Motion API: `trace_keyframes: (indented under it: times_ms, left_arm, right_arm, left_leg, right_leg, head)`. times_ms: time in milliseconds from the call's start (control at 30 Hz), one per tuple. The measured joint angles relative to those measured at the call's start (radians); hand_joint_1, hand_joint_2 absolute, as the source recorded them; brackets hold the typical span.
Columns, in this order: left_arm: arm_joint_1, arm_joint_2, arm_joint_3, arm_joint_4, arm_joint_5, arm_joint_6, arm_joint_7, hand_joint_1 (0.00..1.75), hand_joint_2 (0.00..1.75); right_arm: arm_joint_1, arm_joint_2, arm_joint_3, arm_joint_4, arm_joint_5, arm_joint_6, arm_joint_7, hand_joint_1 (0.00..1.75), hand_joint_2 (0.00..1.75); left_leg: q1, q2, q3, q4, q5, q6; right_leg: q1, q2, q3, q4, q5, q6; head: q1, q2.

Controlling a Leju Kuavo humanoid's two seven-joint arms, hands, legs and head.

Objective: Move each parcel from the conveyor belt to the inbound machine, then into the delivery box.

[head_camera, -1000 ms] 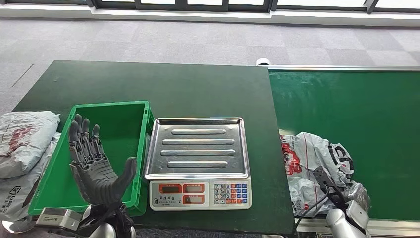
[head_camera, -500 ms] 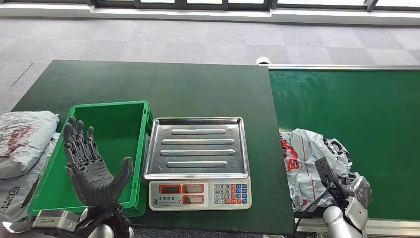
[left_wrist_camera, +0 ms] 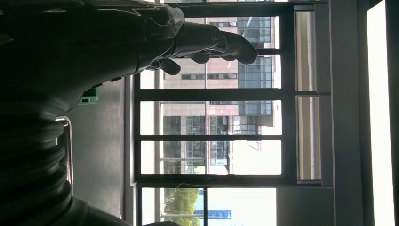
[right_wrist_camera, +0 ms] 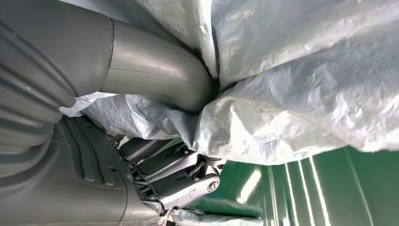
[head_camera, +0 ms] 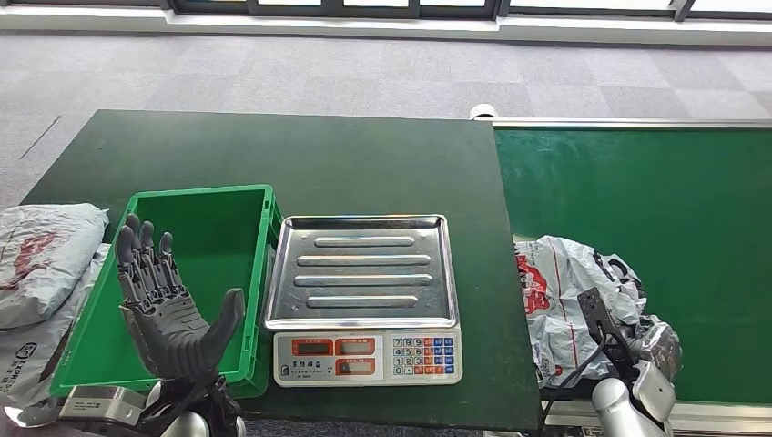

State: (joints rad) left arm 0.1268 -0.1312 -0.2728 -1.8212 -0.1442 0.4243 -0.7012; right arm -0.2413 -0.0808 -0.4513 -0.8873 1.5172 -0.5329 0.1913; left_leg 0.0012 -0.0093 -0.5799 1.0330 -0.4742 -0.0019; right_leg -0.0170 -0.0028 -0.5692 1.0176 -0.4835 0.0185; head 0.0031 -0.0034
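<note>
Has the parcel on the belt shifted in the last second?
Yes. The parcel, gripped by the right robot hand, slid slightly up the conveyor belt, alongside the scale.

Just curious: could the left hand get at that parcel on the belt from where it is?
Probably not: the left hand is raised over the green crate, the scale lies between, and the right hand already grips the parcel.
</note>
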Motion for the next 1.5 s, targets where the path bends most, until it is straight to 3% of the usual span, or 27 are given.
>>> trace_keyframes:
  times_ms: [167, 400, 500, 800, 933, 1033, 1267, 1500]
  left_arm:
    - [0.007, 0.000, 0.000, -0.003, 0.000, 0.017, 0.000, 0.00, 1.75]
    - [0.012, 0.006, -0.009, -0.007, 0.004, 0.046, 0.000, 0.00, 1.75]
    - [0.008, 0.008, -0.023, -0.005, 0.008, 0.036, 0.000, 0.00, 1.75]
    - [-0.007, 0.011, -0.049, 0.002, 0.014, 0.028, 0.000, 0.00, 1.75]
    - [-0.014, 0.011, -0.050, 0.006, 0.016, 0.015, 0.000, 0.00, 1.75]
    - [-0.019, 0.011, -0.050, 0.010, 0.019, 0.011, 0.000, 0.00, 1.75]
    - [-0.024, 0.011, -0.051, 0.012, 0.019, 0.010, 0.000, 0.00, 1.75]
    - [-0.033, 0.011, -0.053, 0.021, 0.028, 0.001, 0.000, 0.00, 1.75]
  right_arm:
    - [0.093, 0.055, 0.000, -0.228, -0.128, -0.151, -0.124, 1.75, 1.75]
    - [0.145, 0.245, -0.079, -0.664, -0.291, -0.169, -0.522, 1.75, 1.75]
    - [0.152, 0.309, -0.134, -0.820, -0.377, -0.169, -0.621, 1.75, 1.75]
    - [0.179, 0.371, -0.182, -1.060, -0.378, -0.169, -0.634, 1.75, 1.75]
    - [0.180, 0.372, -0.193, -1.108, -0.506, -0.169, -0.736, 1.75, 1.75]
    - [0.180, 0.373, -0.196, -1.134, -0.567, -0.169, -0.785, 1.75, 1.75]
    - [0.180, 0.373, -0.200, -1.159, -0.579, -0.168, -0.793, 1.75, 1.75]
    - [0.185, 0.375, -0.162, -1.169, -0.696, -0.169, -0.850, 1.75, 1.75]
  left_leg:
    - [0.000, -0.001, -0.001, 0.000, 0.000, 0.000]
    - [0.001, 0.000, -0.002, -0.001, 0.000, -0.001]
    - [0.001, -0.002, -0.003, -0.001, 0.001, -0.001]
    - [0.000, 0.003, -0.003, 0.000, 0.000, -0.001]
    - [0.000, 0.003, -0.003, 0.000, 0.000, -0.001]
    - [0.000, 0.003, -0.003, -0.001, 0.000, -0.001]
    - [0.000, 0.003, -0.003, -0.001, 0.000, -0.001]
    - [0.000, 0.003, -0.004, -0.001, 0.000, -0.001]
  right_leg:
    - [0.000, -0.001, -0.001, 0.000, 0.000, 0.000]
    - [0.001, 0.000, -0.004, 0.000, -0.001, -0.001]
    - [0.001, -0.002, -0.004, 0.000, -0.001, -0.001]
    - [-0.001, 0.003, -0.005, 0.000, 0.000, 0.000]
    - [0.000, 0.003, -0.005, 0.000, 0.000, 0.000]
    - [0.000, 0.003, -0.005, 0.000, 0.000, 0.000]
    - [0.000, 0.003, -0.005, 0.000, 0.000, 0.000]
    - [0.000, 0.003, -0.004, 0.000, 0.000, 0.000]
  head:
    - [0.000, 0.000]
    - [0.000, 0.000]
    - [0.000, 0.000]
    - [0.000, 0.000]
    - [0.000, 0.000]
    - [0.000, 0.000]
    - [0.000, 0.000]
    - [0.000, 0.000]
